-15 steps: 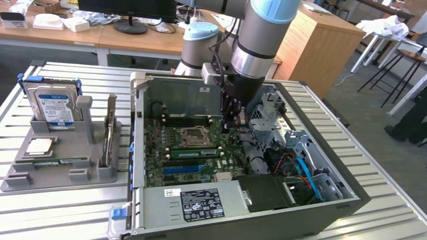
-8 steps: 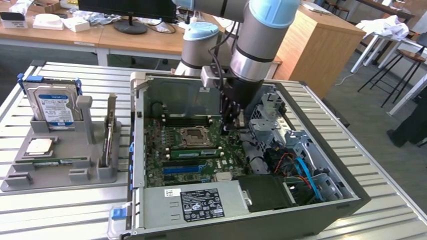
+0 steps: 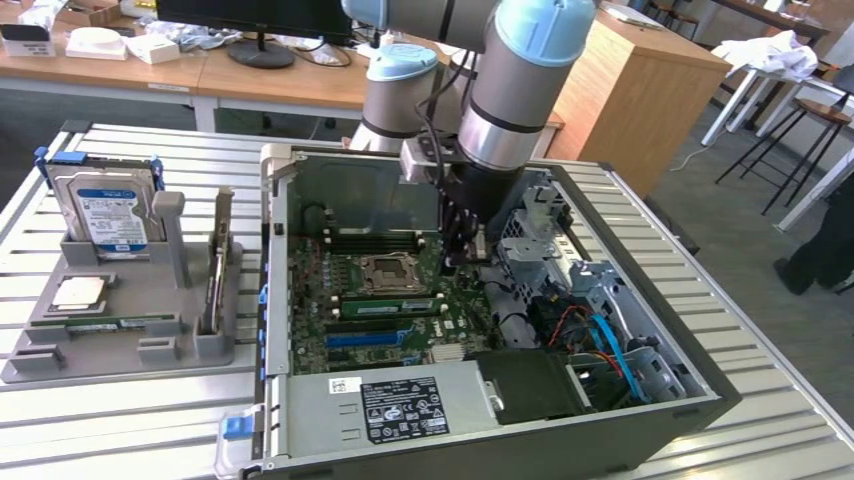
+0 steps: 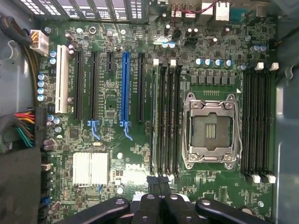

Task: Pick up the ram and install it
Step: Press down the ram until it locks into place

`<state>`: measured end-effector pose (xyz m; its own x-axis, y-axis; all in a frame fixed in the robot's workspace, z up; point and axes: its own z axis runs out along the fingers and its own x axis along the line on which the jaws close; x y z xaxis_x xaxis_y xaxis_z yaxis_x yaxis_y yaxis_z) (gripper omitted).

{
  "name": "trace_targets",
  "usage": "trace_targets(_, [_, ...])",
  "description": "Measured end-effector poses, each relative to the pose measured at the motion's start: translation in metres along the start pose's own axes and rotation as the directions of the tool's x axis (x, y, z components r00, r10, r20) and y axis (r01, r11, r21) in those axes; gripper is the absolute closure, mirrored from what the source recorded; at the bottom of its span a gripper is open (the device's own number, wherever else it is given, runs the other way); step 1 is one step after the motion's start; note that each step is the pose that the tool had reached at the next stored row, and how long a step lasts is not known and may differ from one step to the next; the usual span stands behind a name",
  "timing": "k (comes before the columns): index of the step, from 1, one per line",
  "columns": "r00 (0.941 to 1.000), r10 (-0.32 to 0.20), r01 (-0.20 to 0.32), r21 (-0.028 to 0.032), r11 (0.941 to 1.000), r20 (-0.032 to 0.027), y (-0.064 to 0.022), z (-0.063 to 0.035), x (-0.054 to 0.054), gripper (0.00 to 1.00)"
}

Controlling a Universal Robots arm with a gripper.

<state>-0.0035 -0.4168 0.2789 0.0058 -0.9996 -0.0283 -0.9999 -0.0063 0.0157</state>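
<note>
The ram (image 3: 387, 305), a long narrow green stick, stands on edge in a memory slot beside the empty processor socket (image 3: 387, 270) on the motherboard. From the wrist it shows as a thin green line (image 4: 153, 126) in the slot farthest from the socket (image 4: 211, 127). My gripper (image 3: 461, 258) hangs inside the open computer case, just above the board near the socket's end. Its black fingers (image 4: 150, 196) are pressed together over the end of the slot row, and the gripper (image 4: 157, 180) is shut with nothing between them.
On the exterior view's left stands a grey holder (image 3: 40, 360) with a blue-labelled hard drive (image 3: 110, 215), a silver processor chip (image 3: 78, 292) and another green stick (image 3: 107, 322) lying flat. Case walls, a drive cage (image 3: 534, 250) and cables (image 3: 607, 335) surround the board.
</note>
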Motion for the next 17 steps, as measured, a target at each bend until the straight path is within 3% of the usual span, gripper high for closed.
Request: trace_targets(17, [1.0,0.0,0.0,0.0,1.0,0.0,-0.0003,0.017,0.0,0.9])
